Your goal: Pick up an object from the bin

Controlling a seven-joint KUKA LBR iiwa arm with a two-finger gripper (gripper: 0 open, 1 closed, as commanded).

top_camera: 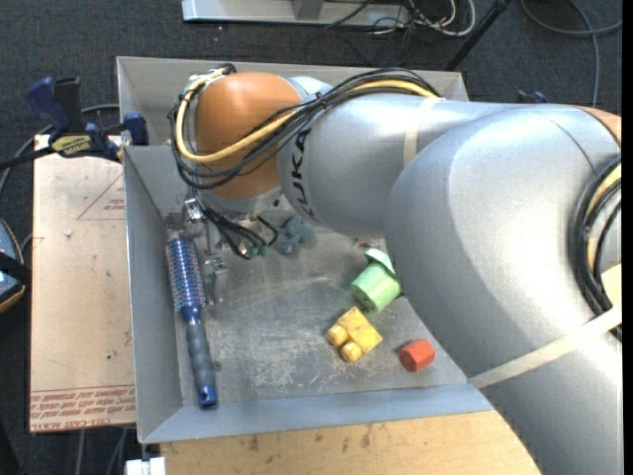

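Note:
My gripper (210, 250) hangs low over the bin's left side, beneath the arm's orange cover. Right beside it, on its left, a blue hairbrush (188, 295) lies along the left wall, bristle head at the top and handle pointing toward the front corner. A small grey-teal object (295, 235) rests just right of the gripper, partly hidden by the arm. I see nothing held in the gripper.
On the bin floor to the right lie a green cylinder (376, 286), a yellow block with studs (354, 335) and a small red cube (416, 355). The thick grey arm covers the bin's back and right side.

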